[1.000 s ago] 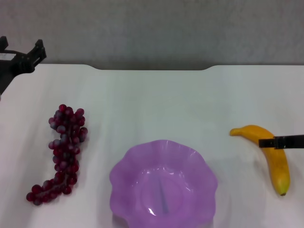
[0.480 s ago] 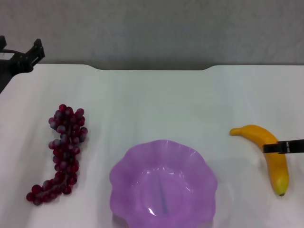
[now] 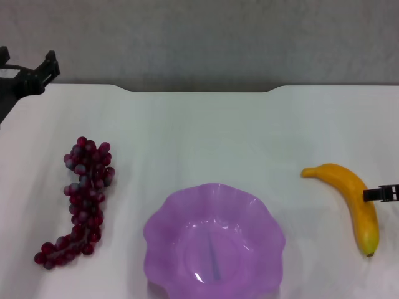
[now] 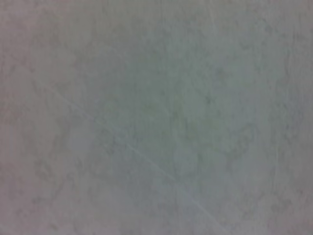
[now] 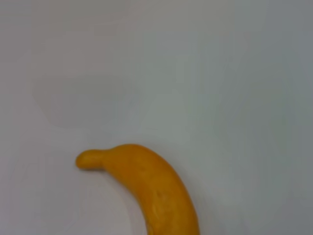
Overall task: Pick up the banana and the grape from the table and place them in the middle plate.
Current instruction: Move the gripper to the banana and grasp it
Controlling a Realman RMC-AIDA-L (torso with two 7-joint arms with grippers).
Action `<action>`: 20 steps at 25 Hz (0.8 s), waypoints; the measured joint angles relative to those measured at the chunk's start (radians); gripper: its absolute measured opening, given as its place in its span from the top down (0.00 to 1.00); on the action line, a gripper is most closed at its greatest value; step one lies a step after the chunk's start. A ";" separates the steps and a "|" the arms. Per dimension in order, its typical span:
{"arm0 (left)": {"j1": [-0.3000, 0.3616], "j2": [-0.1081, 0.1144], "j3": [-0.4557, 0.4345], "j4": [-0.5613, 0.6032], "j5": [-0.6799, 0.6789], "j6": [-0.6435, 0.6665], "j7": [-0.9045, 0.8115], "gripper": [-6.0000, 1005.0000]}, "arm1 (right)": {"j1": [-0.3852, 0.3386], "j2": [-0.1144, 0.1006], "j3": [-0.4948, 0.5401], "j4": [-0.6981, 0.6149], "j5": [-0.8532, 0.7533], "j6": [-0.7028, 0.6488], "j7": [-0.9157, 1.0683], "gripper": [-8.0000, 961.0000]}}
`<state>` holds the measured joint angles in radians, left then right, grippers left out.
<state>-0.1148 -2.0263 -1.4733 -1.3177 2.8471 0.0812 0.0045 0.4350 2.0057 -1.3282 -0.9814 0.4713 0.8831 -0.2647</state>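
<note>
banana: right side of table, long axis far-left to near-right, dark tip nearest, smooth yellow-orange | right gripper: at banana's right edge, fingers' state cannot tell | left gripper: far-left, spread, holding nothing

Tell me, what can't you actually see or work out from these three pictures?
- Right gripper: head view shows only a dark tip beside the banana; the frame edge cuts the rest, so open or shut is unclear.
- Left gripper: cut by the head view's left edge.
- Banana's dark end: cropped in the right wrist view.
- Left wrist view: only blank grey surface.
</note>
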 joint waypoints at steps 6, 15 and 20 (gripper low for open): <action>0.000 0.000 0.000 0.000 0.000 0.000 0.000 0.13 | 0.007 0.002 -0.014 -0.008 -0.001 0.001 -0.004 0.17; -0.001 -0.002 0.000 0.000 0.000 0.000 0.000 0.14 | 0.032 0.000 -0.019 0.026 -0.002 -0.007 -0.019 0.17; -0.001 -0.002 0.001 0.000 -0.001 0.000 0.000 0.14 | 0.074 -0.001 -0.019 0.091 -0.001 -0.010 -0.044 0.17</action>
<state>-0.1155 -2.0279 -1.4722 -1.3176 2.8464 0.0813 0.0045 0.5091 2.0047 -1.3472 -0.8900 0.4701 0.8733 -0.3091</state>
